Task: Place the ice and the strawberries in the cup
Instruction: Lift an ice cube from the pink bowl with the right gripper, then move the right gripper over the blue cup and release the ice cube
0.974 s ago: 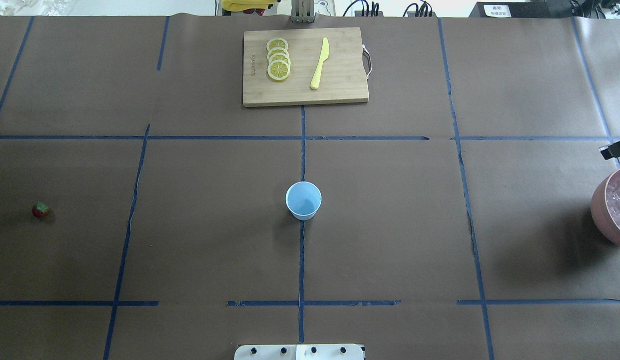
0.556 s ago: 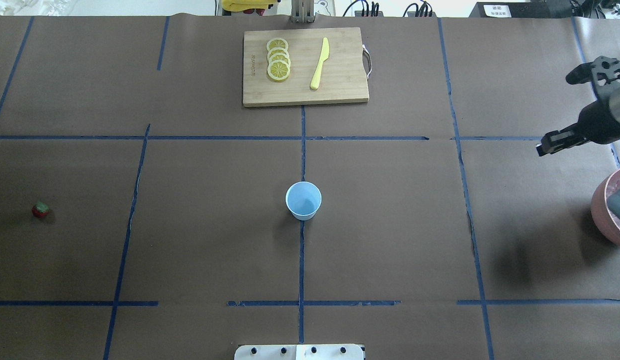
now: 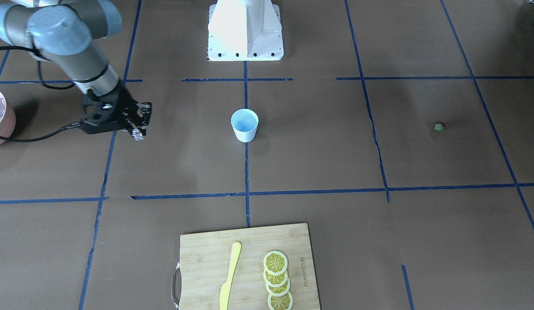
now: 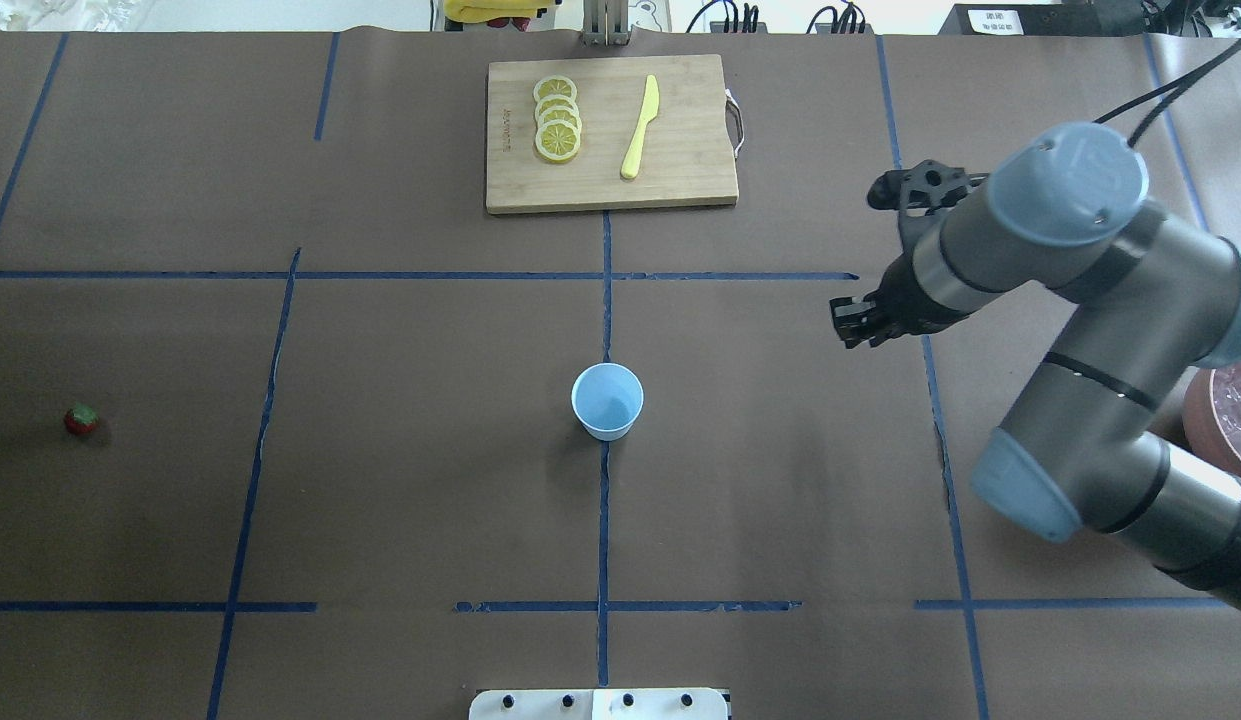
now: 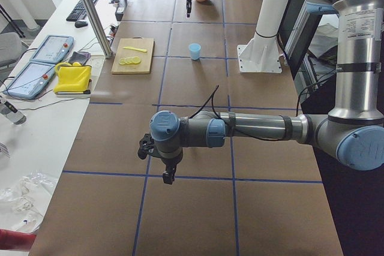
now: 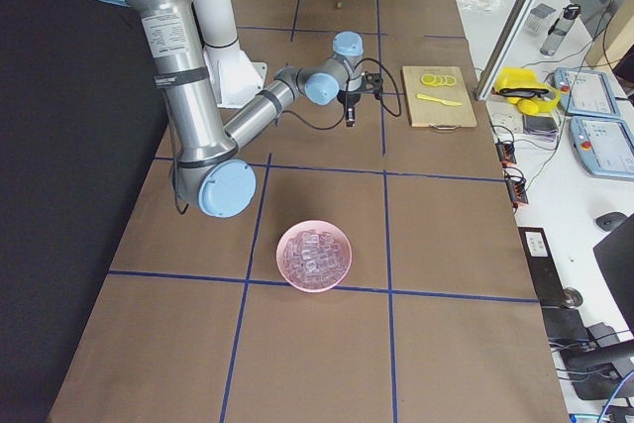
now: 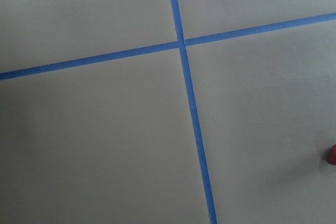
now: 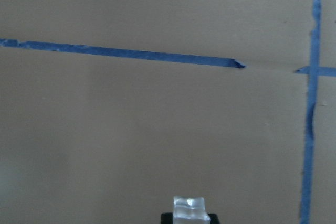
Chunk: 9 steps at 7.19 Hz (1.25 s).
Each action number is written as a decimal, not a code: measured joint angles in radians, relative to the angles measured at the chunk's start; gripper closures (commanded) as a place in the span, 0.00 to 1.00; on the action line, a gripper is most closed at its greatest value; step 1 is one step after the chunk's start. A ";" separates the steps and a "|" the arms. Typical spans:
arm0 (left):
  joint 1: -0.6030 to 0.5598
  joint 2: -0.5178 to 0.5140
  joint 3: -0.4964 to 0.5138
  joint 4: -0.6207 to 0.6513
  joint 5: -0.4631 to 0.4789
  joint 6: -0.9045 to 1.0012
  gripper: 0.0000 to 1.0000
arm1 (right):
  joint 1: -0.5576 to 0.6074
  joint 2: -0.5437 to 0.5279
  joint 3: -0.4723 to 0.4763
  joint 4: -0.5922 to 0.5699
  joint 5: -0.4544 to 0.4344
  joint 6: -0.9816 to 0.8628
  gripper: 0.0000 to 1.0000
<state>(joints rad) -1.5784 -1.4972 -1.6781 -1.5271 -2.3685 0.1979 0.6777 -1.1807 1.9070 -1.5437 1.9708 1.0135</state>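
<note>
The pale blue cup [image 4: 607, 400] stands upright mid-table, also in the front view [image 3: 244, 125]. My right gripper [image 4: 852, 330] hangs above the table to the cup's right, shut on one clear ice cube [image 3: 138, 135]; the cube shows between the fingertips in the right wrist view [image 8: 190, 207]. More ice [image 6: 315, 255] fills the pinkish bowl [image 6: 279, 257]. The tiny red strawberry [image 4: 81, 419] lies at the far left, and at the edge of the left wrist view [image 7: 332, 155]. My left gripper [image 5: 168, 175] shows only in the exterior left view, above the table; I cannot tell whether it is open.
A wooden cutting board [image 4: 680, 180] at the far middle carries lemon slices [image 4: 557, 118] and a yellow knife [image 4: 640, 127]. The bowl's wall [image 4: 1202, 415] sits at the right edge behind my right arm. Blue tape lines cross the brown table cover.
My right arm has swung in from the right edge toward the middle, carrying its gripper leftward nearer the cup. The cup and strawberry have not moved.
</note>
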 measured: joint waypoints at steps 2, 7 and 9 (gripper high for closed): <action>0.000 0.000 0.000 0.001 -0.001 0.000 0.00 | -0.136 0.196 -0.045 -0.120 -0.111 0.167 1.00; 0.001 0.000 0.000 0.001 -0.002 0.001 0.00 | -0.236 0.469 -0.258 -0.190 -0.219 0.331 0.90; 0.001 0.000 0.000 0.001 -0.002 0.001 0.00 | -0.238 0.477 -0.279 -0.190 -0.229 0.333 0.00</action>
<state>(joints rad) -1.5770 -1.4972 -1.6782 -1.5263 -2.3700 0.1990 0.4399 -0.7039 1.6277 -1.7335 1.7413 1.3462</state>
